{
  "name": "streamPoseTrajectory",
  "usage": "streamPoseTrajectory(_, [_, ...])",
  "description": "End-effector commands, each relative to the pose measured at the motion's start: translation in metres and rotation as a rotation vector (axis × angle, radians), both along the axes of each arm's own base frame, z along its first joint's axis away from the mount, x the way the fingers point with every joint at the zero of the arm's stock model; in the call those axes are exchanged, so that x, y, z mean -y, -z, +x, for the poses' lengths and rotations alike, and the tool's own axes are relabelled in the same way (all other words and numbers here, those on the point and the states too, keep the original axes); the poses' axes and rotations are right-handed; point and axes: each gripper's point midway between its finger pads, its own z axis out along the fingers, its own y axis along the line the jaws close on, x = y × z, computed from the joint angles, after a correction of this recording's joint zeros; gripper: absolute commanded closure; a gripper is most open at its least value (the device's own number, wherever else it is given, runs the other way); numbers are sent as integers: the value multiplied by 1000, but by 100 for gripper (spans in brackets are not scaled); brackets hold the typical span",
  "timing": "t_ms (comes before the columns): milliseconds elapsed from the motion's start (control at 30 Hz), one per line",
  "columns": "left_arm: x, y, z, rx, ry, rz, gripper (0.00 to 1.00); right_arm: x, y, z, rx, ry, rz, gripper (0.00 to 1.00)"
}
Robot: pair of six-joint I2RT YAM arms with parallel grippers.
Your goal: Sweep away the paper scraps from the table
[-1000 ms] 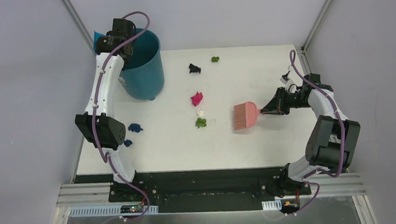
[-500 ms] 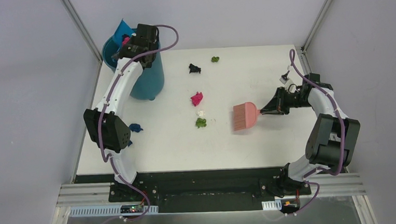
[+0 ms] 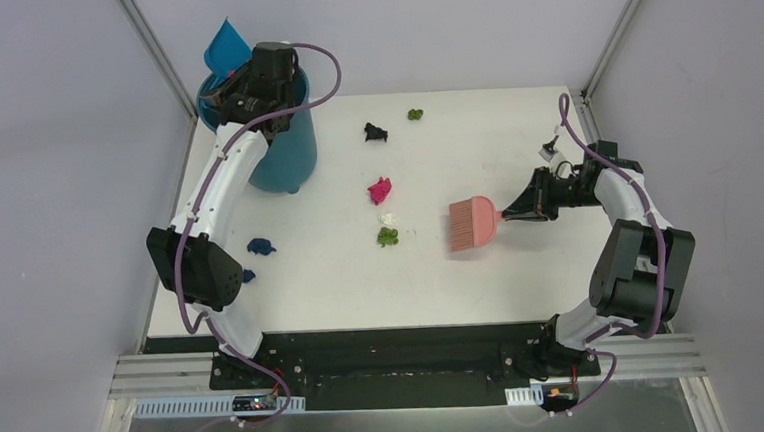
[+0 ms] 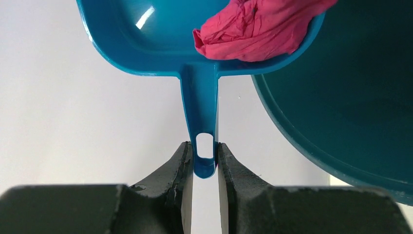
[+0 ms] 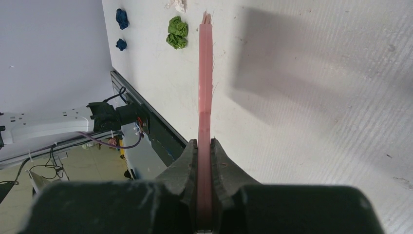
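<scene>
From above, the paper scraps (image 3: 380,190) lie scattered over the table (image 3: 512,118): several in a loose cluster mid-table, two near the far edge, and two dark blue wads (image 3: 261,246) by the left arm. The right hand (image 3: 518,211) holds the pink brush (image 3: 473,223) low, just right of the cluster, bristles towards it. The left hand (image 3: 242,87) is raised over the teal bin (image 3: 289,152), holding the blue dustpan (image 3: 223,47) tilted up.

At the left wrist, the hand's fingers are clamped on the end of the dustpan's handle. One magenta wad (image 4: 258,29) sits at the back of the pan, near the handle, over the bin's mouth.

At the right wrist, the hand is shut tight on the brush's flat handle. A green wad (image 5: 177,32) lies just left of the bristle tips, apart from them.

The wads look light, soft and springy, likely to roll or skip. They are better pushed from behind with the bristles than pinched.
</scene>
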Motion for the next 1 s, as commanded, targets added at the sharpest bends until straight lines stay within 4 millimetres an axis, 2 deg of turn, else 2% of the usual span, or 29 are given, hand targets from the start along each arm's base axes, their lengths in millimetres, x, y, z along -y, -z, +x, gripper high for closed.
streamPoseTrajectory(0, [11,-17,-13,23,19,42,100,-3,-20,7,82,-25,21,100])
streamPoseTrajectory(67, [22,-25,-23,-13,26,124,100,-3,-20,6,82,-25,18,100])
streamPoseTrajectory(100, [22,-30,-22,16,35,106,100,-3,-20,7,81,-25,18,100])
streamPoseTrajectory(133, [22,-26,-15,28,78,57,100,-3,-19,7,81,-25,18,100])
streamPoseTrajectory(200, [14,-22,-16,-6,54,95,100,-3,-19,8,79,-27,25,100])
streamPoseTrajectory(267, [13,-20,-16,-11,29,114,100,-4,-19,8,74,-28,29,100])
streamPoseTrajectory(467, [11,-8,-28,-38,23,99,100,-3,-20,5,81,-26,17,100])
streamPoseTrajectory(567, [9,-14,-31,-6,43,55,100,-3,-20,6,75,-24,25,100])
streamPoseTrajectory(667, [6,-32,-39,48,19,49,100,-4,-19,6,67,-24,31,100])
streamPoseTrajectory(800, [8,-39,-47,76,16,40,100,-3,-19,6,70,-22,23,100])
streamPoseTrajectory(900, [18,-47,-54,134,41,-8,100,-2,-19,6,75,-18,14,100])
streamPoseTrajectory(967, [32,-56,-63,203,65,-60,100,-2,-19,6,83,-17,6,100])
